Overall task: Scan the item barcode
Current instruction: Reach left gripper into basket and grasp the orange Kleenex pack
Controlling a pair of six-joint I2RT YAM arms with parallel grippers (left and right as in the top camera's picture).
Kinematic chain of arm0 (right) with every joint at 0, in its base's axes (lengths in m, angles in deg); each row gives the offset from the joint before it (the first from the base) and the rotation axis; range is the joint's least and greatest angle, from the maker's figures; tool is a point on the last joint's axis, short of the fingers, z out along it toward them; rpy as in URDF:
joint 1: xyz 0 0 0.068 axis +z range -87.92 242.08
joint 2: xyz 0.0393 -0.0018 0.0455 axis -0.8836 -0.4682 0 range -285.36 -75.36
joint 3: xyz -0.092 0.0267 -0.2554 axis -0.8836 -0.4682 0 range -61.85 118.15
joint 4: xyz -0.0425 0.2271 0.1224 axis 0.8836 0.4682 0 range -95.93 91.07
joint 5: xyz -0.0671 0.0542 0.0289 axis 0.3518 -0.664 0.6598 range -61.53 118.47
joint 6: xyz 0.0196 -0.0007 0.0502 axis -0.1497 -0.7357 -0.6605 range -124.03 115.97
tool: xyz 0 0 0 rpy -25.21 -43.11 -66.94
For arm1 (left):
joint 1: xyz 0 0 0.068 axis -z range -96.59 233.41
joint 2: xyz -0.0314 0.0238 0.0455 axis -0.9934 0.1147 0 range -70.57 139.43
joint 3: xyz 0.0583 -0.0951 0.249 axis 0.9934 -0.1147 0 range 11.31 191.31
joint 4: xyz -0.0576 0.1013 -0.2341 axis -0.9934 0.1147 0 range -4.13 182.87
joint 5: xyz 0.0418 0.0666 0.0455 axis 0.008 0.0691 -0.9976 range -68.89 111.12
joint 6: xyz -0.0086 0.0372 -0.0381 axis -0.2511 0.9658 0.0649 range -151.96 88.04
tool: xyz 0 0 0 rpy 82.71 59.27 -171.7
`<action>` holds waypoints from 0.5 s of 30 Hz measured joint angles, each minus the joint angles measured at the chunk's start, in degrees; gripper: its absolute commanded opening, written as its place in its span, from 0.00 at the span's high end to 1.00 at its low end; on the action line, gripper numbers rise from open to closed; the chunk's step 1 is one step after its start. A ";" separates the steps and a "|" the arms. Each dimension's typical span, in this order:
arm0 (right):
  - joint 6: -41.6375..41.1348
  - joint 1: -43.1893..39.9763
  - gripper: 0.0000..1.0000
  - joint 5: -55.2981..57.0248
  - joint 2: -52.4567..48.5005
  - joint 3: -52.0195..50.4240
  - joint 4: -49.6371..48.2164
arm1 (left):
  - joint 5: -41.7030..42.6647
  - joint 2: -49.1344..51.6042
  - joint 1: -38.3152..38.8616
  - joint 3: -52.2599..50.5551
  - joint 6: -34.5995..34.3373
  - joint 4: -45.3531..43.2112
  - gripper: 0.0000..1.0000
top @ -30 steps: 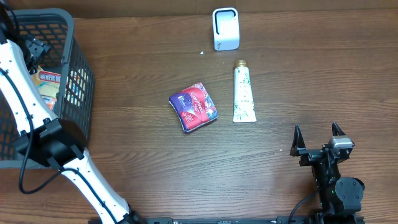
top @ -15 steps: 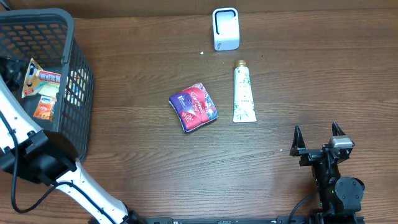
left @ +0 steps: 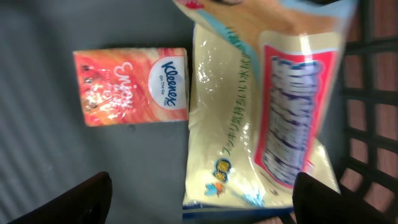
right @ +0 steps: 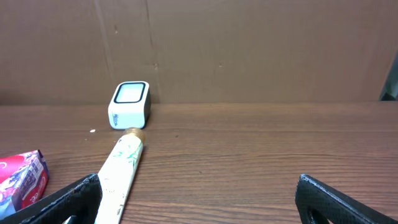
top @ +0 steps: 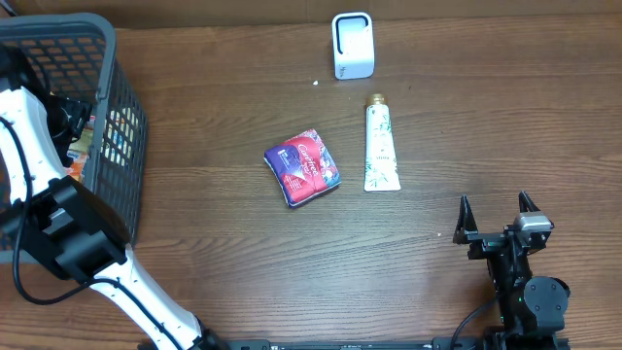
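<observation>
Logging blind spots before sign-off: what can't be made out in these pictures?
Overhead: basket contents, mostly hidden by the left arm and basket wall.
Left wrist: yellow packet blurred, top cut off by the edge; no barcode shows.
Right wrist: red pouch cut off by left edge.

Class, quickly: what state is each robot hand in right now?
Left hand: open, over a yellow packet in the basket.
Right hand: open, empty.
</observation>
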 measured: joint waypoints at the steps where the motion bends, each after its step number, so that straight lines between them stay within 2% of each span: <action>1: 0.02 -0.02 0.00 0.00 0.00 0.00 -0.02 | 0.17 0.00 0.00 -1.49 0.00 -1.42 0.16; 7: -0.02 0.00 0.00 0.02 0.00 0.00 -0.07 | 0.79 0.00 0.00 -7.13 0.24 -9.62 0.16; 12: 0.00 0.00 0.00 0.00 0.00 0.00 -0.02 | 4.76 0.00 -0.04 -11.50 2.03 -18.21 0.18; 14: 0.00 0.00 0.00 0.00 0.00 0.00 0.00 | 5.70 0.00 -0.17 -12.66 2.49 -19.58 0.22; 15: 0.00 0.00 0.00 0.02 0.00 0.00 -0.04 | 6.08 0.00 -0.26 -13.09 3.13 -20.00 0.28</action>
